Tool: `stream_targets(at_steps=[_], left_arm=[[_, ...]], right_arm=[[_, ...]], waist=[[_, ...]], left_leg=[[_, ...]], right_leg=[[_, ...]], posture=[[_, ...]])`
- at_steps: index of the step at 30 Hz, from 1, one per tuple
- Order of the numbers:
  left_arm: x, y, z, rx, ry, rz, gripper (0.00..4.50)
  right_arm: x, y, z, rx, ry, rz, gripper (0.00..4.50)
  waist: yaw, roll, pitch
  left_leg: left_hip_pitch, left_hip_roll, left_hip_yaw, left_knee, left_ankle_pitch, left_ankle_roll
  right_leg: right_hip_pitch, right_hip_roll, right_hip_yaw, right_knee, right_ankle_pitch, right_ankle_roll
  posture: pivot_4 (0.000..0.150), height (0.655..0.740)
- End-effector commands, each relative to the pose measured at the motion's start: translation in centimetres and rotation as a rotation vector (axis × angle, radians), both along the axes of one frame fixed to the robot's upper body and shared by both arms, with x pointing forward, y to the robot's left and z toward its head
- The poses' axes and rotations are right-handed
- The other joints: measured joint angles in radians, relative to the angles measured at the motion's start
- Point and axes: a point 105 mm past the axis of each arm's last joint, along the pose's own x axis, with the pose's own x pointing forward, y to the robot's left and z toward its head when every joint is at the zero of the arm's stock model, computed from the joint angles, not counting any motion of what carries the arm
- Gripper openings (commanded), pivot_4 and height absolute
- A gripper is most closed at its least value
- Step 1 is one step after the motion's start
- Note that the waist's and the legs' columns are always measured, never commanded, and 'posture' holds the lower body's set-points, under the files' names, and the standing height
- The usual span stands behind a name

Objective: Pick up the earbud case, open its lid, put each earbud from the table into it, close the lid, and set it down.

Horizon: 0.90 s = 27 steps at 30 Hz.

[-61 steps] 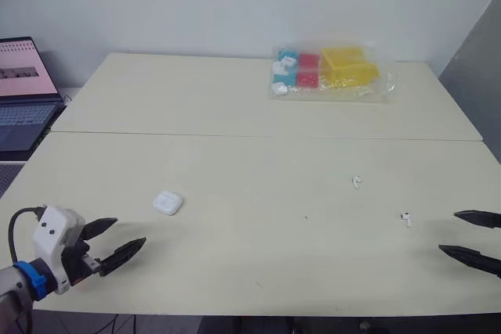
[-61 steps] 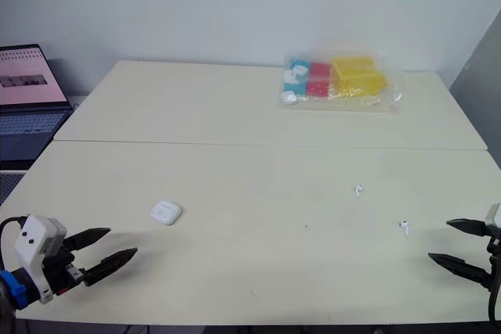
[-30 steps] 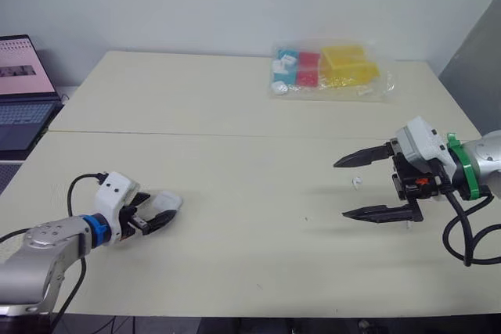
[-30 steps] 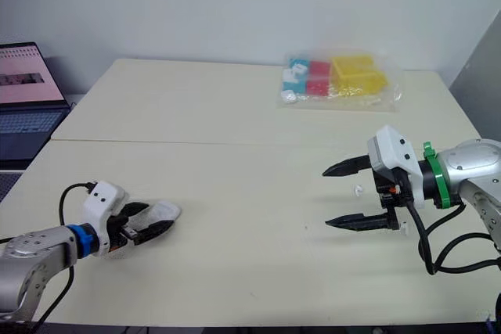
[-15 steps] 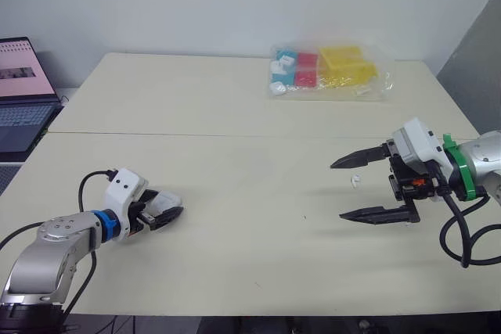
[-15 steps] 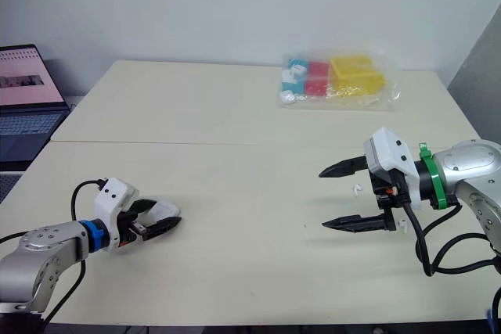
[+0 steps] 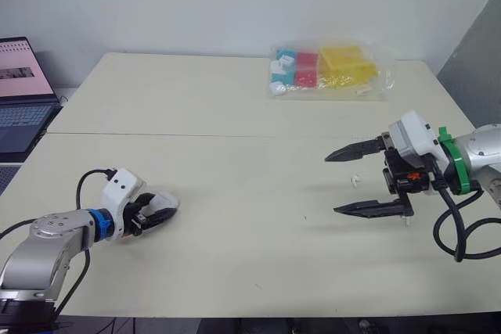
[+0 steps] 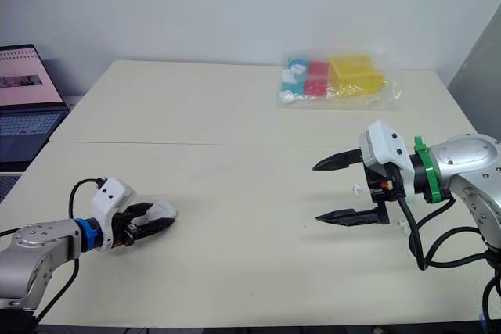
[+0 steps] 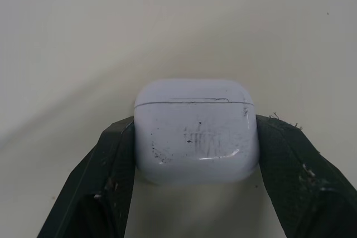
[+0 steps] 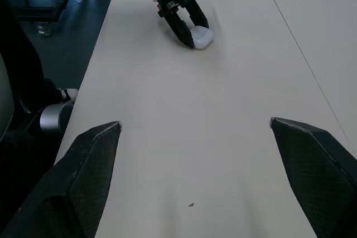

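The earbud case (image 9: 194, 132) sits between the two black fingers (image 9: 106, 176) of my left end effector (image 7: 156, 213), which is closed on it from both sides. It is on the near left part of the tabletop (image 7: 235, 115). I cannot tell whether it has left the surface or rests on it.

I judge the case to be light and rigid, a hard glossy shell with rounded corners, so it is likely to be slippery and to squirt out of a pinch that is off-centre. The left wrist view shows scuffs on its face and the lid seam near the end away from the fingers. The fingers press on the body below that seam, which is where I want them, because the lid end is free to swing up. I would keep the squeeze firm but modest, on the flat flanks and not on the curved corners.

My left forearm lies low over the tabletop, and the fingers slant downward and point forward and to the right. My right end effector (image 7: 332, 184) comes in from the right side and hangs above the surface. It points towards the left arm, spread wide and empty, with one finger above the other. One earbud (image 7: 355, 181) lies on the tabletop near those fingers, and a second earbud (image 7: 406, 219) seems to lie just past the lower finger.
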Motion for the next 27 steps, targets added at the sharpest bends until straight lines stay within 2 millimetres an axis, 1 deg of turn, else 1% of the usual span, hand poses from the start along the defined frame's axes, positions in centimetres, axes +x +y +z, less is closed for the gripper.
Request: stream_targets(at_steps=[1, 2, 3, 4, 6, 7, 8, 9, 11, 12, 13, 14, 17, 21, 24, 25, 27], left_arm=[[-0.9, -2.3, -0.3, -0.043, 0.001, -0.142, 2.78], [-0.8, -3.0, 0.1, -0.055, -0.029, -0.178, 2.78], [-0.5, -4.5, 0.9, -0.08, -0.08, -0.234, 2.78], [-0.2, -6.4, 1.8, -0.109, -0.139, -0.299, 2.78], [0.4, -9.0, 2.9, -0.143, -0.218, -0.38, 2.78], [0.6, -9.8, 3.1, -0.149, -0.241, -0.402, 2.78], [0.7, -10.1, 3.2, -0.151, -0.253, -0.411, 2.78], [0.8, -11.6, 3.6, -0.166, -0.292, -0.462, 2.78], [1.0, -15.7, 4.8, -0.141, -0.451, -0.628, 2.78], [1.0, -17.1, 5.2, -0.138, -0.508, -0.677, 2.78], [0.8, -18.1, 5.4, -0.111, -0.571, -0.736, 2.78], [0.7, -18.6, 5.5, -0.093, -0.606, -0.77, 2.78], [0.5, -19.5, 5.8, -0.074, -0.695, -0.841, 2.78], [0.4, -20.0, 5.9, -0.06, -0.755, -0.885, 2.78], [0.8, -20.6, 6.7, -0.027, -0.849, -0.928, 2.78], [0.9, -20.6, 6.8, -0.022, -0.863, -0.931, 2.78], [1.0, -20.7, 6.9, -0.028, -0.869, -0.934, 2.78]], right_arm=[[0.1, 0.0, 1.0, 0.032, -0.026, -0.027, 4.5], [0.1, 0.0, 1.0, 0.041, -0.017, -0.036, 4.5], [0.2, 0.1, 1.1, 0.078, 0.008, -0.057, 4.5], [0.6, 0.3, 1.4, 0.142, 0.012, -0.102, 4.5], [0.9, 0.8, 1.9, 0.228, 0.044, -0.153, 4.5], [0.8, 0.9, 1.9, 0.25, 0.064, -0.161, 4.5], [0.6, 1.1, 2.0, 0.258, 0.08, -0.162, 4.5], [0.7, 1.1, 1.6, 0.251, 0.102, -0.204, 4.5], [0.6, 1.2, -0.3, 0.218, 0.219, -0.319, 4.5], [0.5, 1.2, -1.1, 0.204, 0.267, -0.358, 4.5], [0.5, 1.2, -2.0, 0.167, 0.299, -0.407, 4.5], [0.6, 1.2, -2.6, 0.143, 0.312, -0.439, 4.5], [0.3, 2.2, -3.1, 0.181, 0.372, -0.439, 4.5], [0.6, 2.7, -3.7, 0.191, 0.412, -0.475, 4.5], [1.5, 3.2, -4.6, 0.23, 0.512, -0.523, 4.5], [1.6, 3.3, -4.8, 0.238, 0.535, -0.531, 4.5], [2.0, 3.6, -4.9, 0.265, 0.575, -0.543, 4.5]], waist=[[0.0, 0.0, 0.0], [0.0, 0.0, 0.0], [0.0, 0.0, 0.0], [0.004, 0.0, 0.0], [0.011, -0.001, 0.0], [0.014, -0.001, 0.0], [0.015, -0.001, 0.0], [0.015, -0.001, 0.0], [0.017, -0.001, 0.0], [0.021, -0.001, 0.0], [0.023, -0.002, 0.0], [0.022, -0.002, 0.0], [0.005, -0.002, -0.001], [0.001, -0.002, 0.0], [0.0, -0.002, 0.0], [0.0, -0.002, 0.0], [0.0, -0.002, -0.001]], left_leg=[[0.0, 0.0, 0.0, 0.0, 0.0, 0.0], [0.0, 0.0, 0.0, 0.0, 0.0, 0.0], [0.0, 0.0, 0.0, 0.0, 0.0, 0.0], [-0.001, 0.0, 0.0, 0.0, 0.0, 0.0], [-0.002, 0.0, -0.002, 0.002, 0.0, 0.0], [-0.003, 0.0, -0.002, 0.002, 0.0, 0.0], [-0.004, 0.0, -0.002, 0.003, 0.0, 0.0], [-0.004, -0.001, -0.002, 0.004, 0.0, 0.0], [-0.003, -0.001, -0.002, 0.004, 0.0, 0.0], [-0.004, -0.001, -0.002, 0.003, 0.0, 0.0], [-0.004, -0.002, -0.002, 0.004, 0.0, 0.0], [-0.004, -0.002, -0.001, 0.004, 0.0, 0.0], [-0.004, -0.002, 0.001, 0.004, 0.0, 0.0], [-0.003, -0.002, -0.001, 0.003, 0.0, 0.0], [-0.003, -0.002, -0.002, 0.003, 0.0, 0.0], [-0.004, -0.002, -0.001, 0.004, 0.0, 0.0], [-0.004, -0.002, -0.001, 0.005, 0.0, 0.0]], right_leg=[[0.0, 0.0, 0.0, 0.0, 0.0, 0.0], [0.0, 0.0, 0.0, 0.0, 0.0, 0.0], [0.0, 0.0, 0.0, 0.0, 0.0, 0.0], [0.0, 0.0, 0.0, 0.0, 0.0, 0.0], [0.0, 0.0, -0.001, 0.0, 0.001, 0.001], [0.0, 0.0, -0.001, 0.0, 0.001, 0.001], [0.0, 0.0, -0.001, 0.0, 0.001, 0.002], [0.0, 0.0, -0.001, 0.001, 0.002, 0.002], [0.0, 0.0, 0.0, 0.0, 0.002, 0.002], [0.0, 0.0, -0.001, 0.0, 0.002, 0.002], [0.001, 0.001, -0.001, 0.0, 0.002, 0.002], [0.001, 0.001, 0.0, 0.0, 0.002, 0.003], [0.0, 0.001, 0.003, -0.001, 0.002, 0.003], [0.0, 0.004, 0.0, 0.0, 0.002, 0.003], [0.0, 0.005, -0.001, 0.0, 0.002, 0.003], [0.0, 0.008, -0.001, 0.0, 0.002, 0.003], [0.0, 0.008, 0.001, 0.0, 0.003, 0.004]], posture=[[0.15, 0.74], [0.15, 0.74], [0.15, 0.74], [0.15, 0.74], [0.15, 0.74], [0.15, 0.74], [0.15, 0.74], [0.15, 0.74], [0.15, 0.74], [0.15, 0.74], [0.15, 0.74], [0.15, 0.74], [0.15, 0.74], [0.15, 0.74], [0.15, 0.74], [0.15, 0.74], [0.15, 0.74]])
